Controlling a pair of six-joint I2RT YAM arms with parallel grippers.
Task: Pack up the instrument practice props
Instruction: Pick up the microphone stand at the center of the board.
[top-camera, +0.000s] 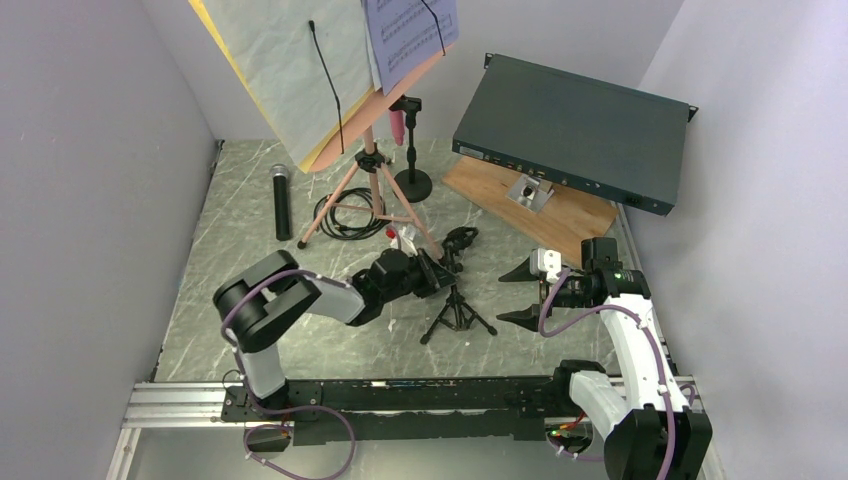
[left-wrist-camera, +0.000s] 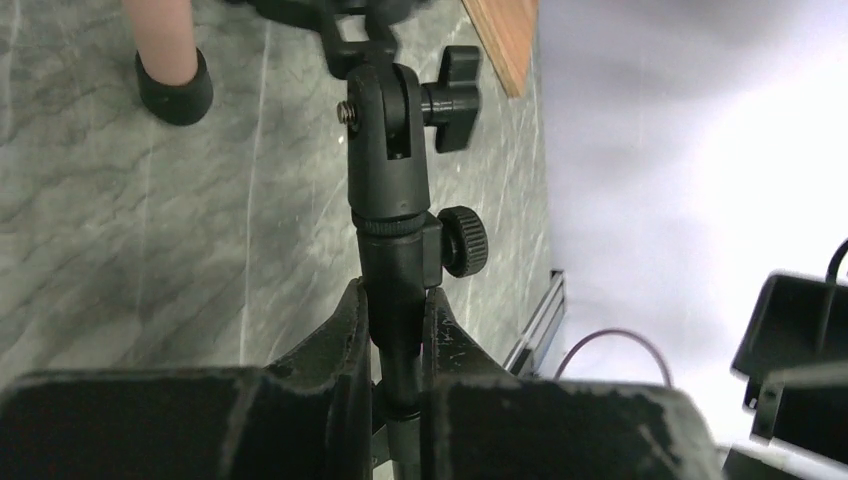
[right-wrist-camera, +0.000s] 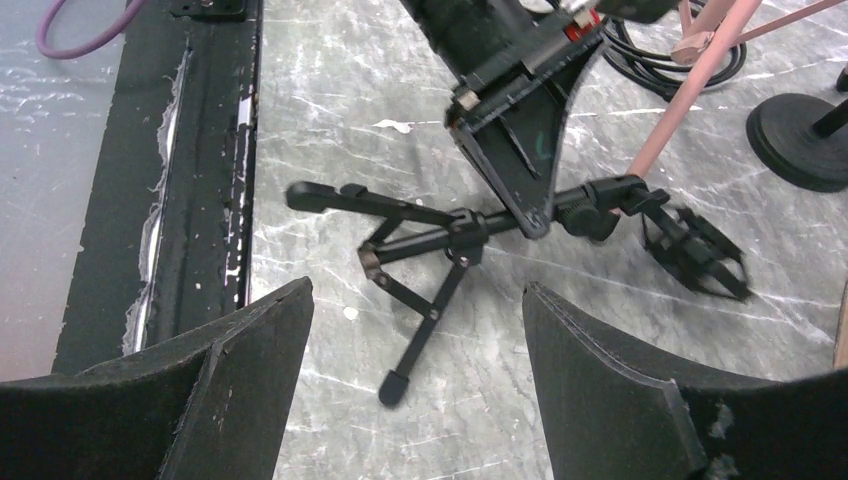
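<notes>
A small black tripod mic holder (top-camera: 458, 306) stands mid-table, its clip (top-camera: 460, 240) at the top. My left gripper (top-camera: 438, 270) is shut on its stem; in the left wrist view both fingers (left-wrist-camera: 345, 330) press the black post (left-wrist-camera: 390, 190) just below the knobs. My right gripper (top-camera: 512, 296) hangs open just right of it, nothing between its fingers, and the holder's legs (right-wrist-camera: 440, 240) show past them. Behind stand the pink music desk (top-camera: 385, 95) on tripod legs (top-camera: 372, 190) with sheet pages (top-camera: 290, 60), a black microphone (top-camera: 281, 200) lying flat, and a pink microphone (top-camera: 398, 125) in a round-base stand (top-camera: 412, 184).
A dark teal rack box (top-camera: 575, 130) leans on a wooden board (top-camera: 545, 210) at the back right. A coiled black cable (top-camera: 345, 215) lies under the pink tripod. A metal rail (top-camera: 400, 395) runs along the near edge; grey walls close in on both sides.
</notes>
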